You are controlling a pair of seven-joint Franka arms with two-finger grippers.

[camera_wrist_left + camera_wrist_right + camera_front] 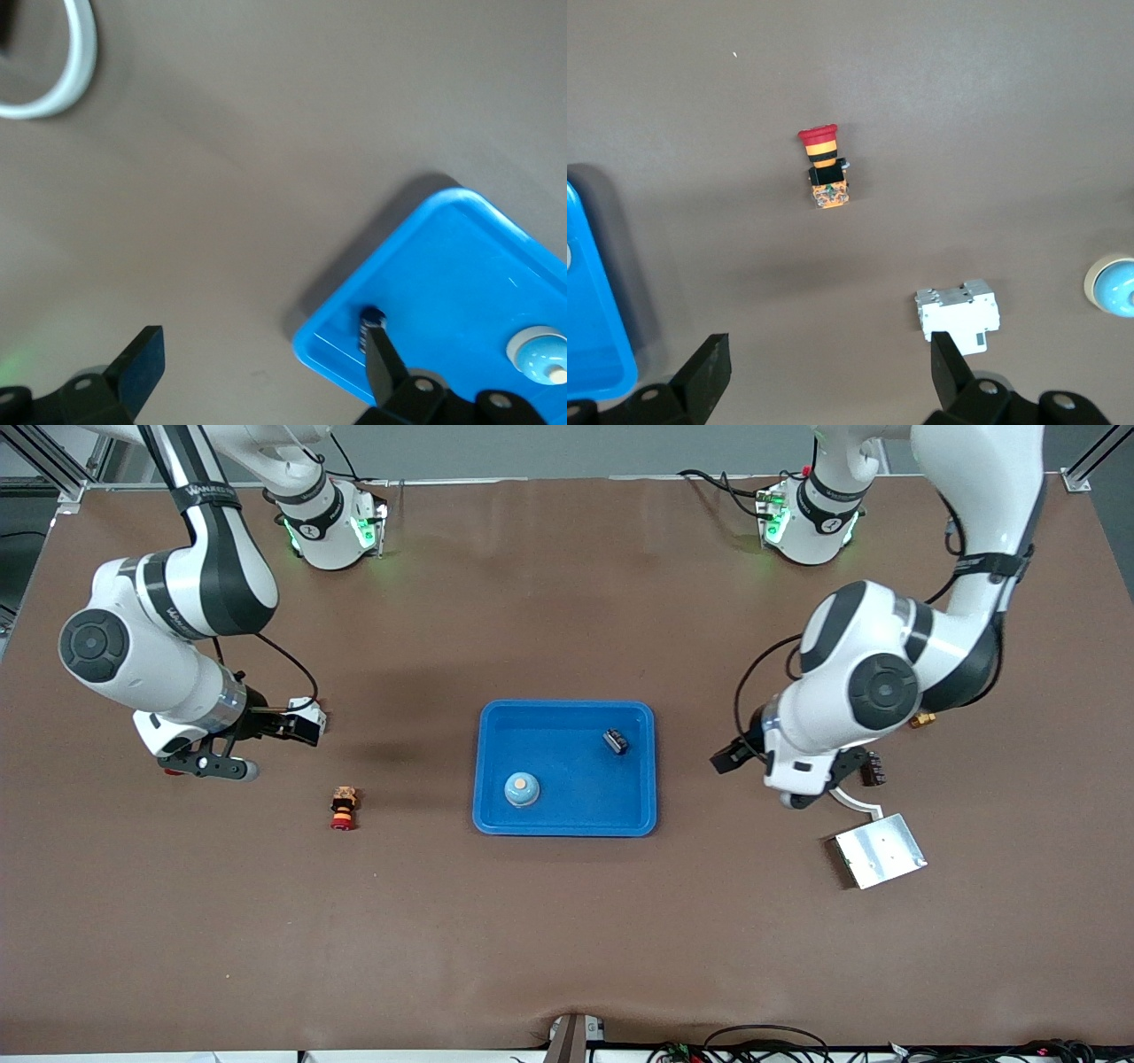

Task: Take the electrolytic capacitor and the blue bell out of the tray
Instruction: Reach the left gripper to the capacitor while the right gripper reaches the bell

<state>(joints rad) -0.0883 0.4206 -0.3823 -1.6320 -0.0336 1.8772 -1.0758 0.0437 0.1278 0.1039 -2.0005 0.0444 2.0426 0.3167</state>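
The blue tray (pixel 567 819) lies mid-table. In it rest the bell (pixel 522 788), pale blue with a cream-white button, and the small dark capacitor (pixel 616 740), which lies toward the left arm's end of the tray. My left gripper (pixel 731 757) hangs open over bare table beside the tray's end; the left wrist view shows the capacitor (pixel 368 320) just past one fingertip, with the bell (pixel 540 354) deeper in the tray (pixel 443 266). My right gripper (pixel 282 726) is open and empty over the table toward the right arm's end, apart from the tray (pixel 594 301).
A red-capped push button (pixel 344 808) (pixel 824 168) lies nearer the front camera than the right gripper. A white breaker (pixel 959 310) and a pale blue round thing (pixel 1112 285) sit close by it. A metal plate (pixel 881 850) and small parts (pixel 873 769) lie by the left arm.
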